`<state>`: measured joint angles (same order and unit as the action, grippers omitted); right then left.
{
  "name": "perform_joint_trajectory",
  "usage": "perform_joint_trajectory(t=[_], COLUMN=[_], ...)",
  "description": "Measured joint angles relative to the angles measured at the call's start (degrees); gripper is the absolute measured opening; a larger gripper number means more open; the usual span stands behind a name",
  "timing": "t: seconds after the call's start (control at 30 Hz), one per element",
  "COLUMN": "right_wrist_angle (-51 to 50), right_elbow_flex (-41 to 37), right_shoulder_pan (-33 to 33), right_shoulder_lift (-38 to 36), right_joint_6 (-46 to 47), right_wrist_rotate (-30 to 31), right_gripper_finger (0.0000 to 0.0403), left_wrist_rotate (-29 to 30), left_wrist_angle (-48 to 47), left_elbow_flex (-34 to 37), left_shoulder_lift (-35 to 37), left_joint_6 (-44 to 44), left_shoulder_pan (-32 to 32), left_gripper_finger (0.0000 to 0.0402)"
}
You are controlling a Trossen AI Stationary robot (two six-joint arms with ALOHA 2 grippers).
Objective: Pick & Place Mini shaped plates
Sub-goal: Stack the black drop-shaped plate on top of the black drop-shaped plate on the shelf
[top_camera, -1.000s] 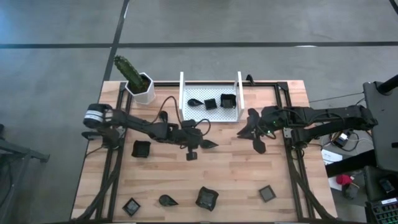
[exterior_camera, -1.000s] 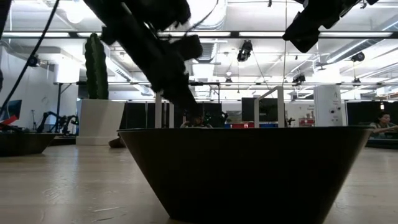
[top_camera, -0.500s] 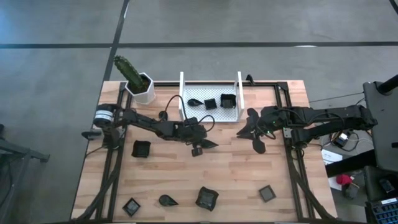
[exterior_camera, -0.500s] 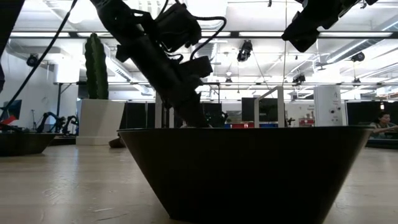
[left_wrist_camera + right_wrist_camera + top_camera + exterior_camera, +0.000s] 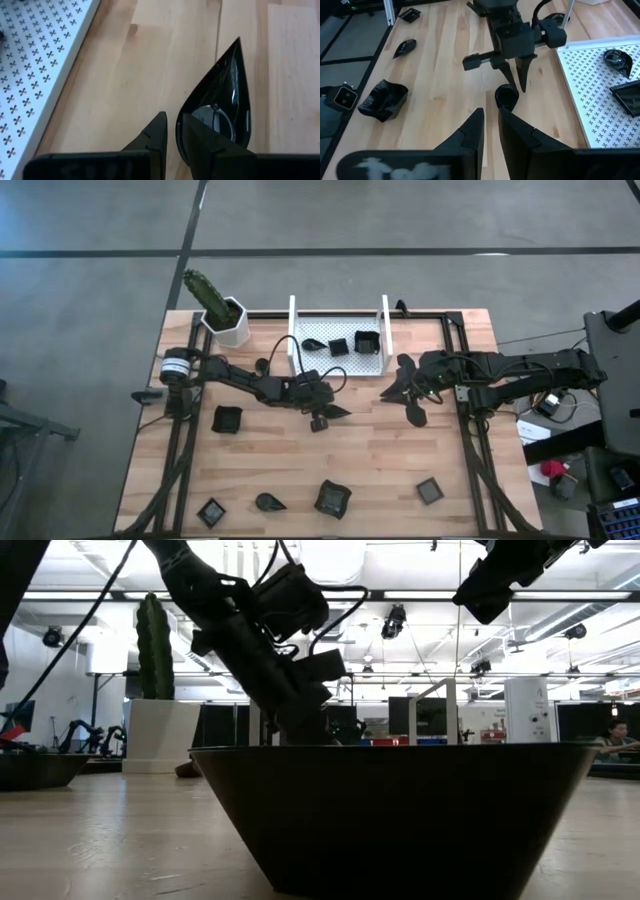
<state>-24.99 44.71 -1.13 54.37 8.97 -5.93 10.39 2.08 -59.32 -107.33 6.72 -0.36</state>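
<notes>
A dark teardrop plate [image 5: 338, 412] [image 5: 222, 95] [image 5: 506, 96] lies on the wooden table, just near-side of the white perforated tray [image 5: 338, 362]. My left gripper [image 5: 322, 416] [image 5: 171, 135] [image 5: 518, 84] stands over the plate's round end, part open. Three small dark plates sit in the tray [image 5: 580, 85]. Several more lie toward the table's near edge: squares [image 5: 228, 419] [image 5: 211, 510] [image 5: 430, 491], a teardrop [image 5: 268, 502] and a bigger dish [image 5: 332, 498]. My right gripper [image 5: 405, 395] [image 5: 491, 117] hovers part open and empty, right of the tray. My left gripper straddles the rim at the teardrop plate's round end [image 5: 178, 131], one finger inside the dish and one outside. The fingers [image 5: 524, 75] come from above, slanting down from the table's left. The plate's bottom lies on the table and its tip points right.
A white pot with a green cactus [image 5: 228, 320] stands at the far left corner. The tray's upright side walls [image 5: 292, 330] rise just beyond my left gripper. In the low view a dark dish [image 5: 400, 810] fills the foreground. Bare wood lies between the tray and the near plates.
My left gripper has moved a short way toward the table's right and downward onto the teardrop plate's round end. The plate has stayed where it was.
</notes>
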Motion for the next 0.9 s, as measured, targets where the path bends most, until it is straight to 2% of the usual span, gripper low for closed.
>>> perform_joint_trajectory(t=[0.37, 0.53, 0.9], right_wrist_angle=[0.0, 0.0, 0.0], right_elbow_flex=[0.0, 0.0, 0.0], right_shoulder_pan=[0.0, 0.0, 0.0], right_shoulder_lift=[0.0, 0.0, 0.0], right_joint_6=[0.0, 0.0, 0.0], right_wrist_rotate=[0.0, 0.0, 0.0], right_gripper_finger=[0.0052, 0.0052, 0.0052], left_wrist_rotate=[-1.4, -1.5, -1.6], left_wrist_angle=[1.9, 1.9, -2.2], left_elbow_flex=[0.1, 0.0, -0.8], left_shoulder_lift=[-2.9, -3.0, 2.7], left_joint_6=[1.3, -0.3, -1.7], left_shoulder_pan=[0.0, 0.0, 0.1], left_gripper_finger=[0.0054, 0.0013, 0.0000])
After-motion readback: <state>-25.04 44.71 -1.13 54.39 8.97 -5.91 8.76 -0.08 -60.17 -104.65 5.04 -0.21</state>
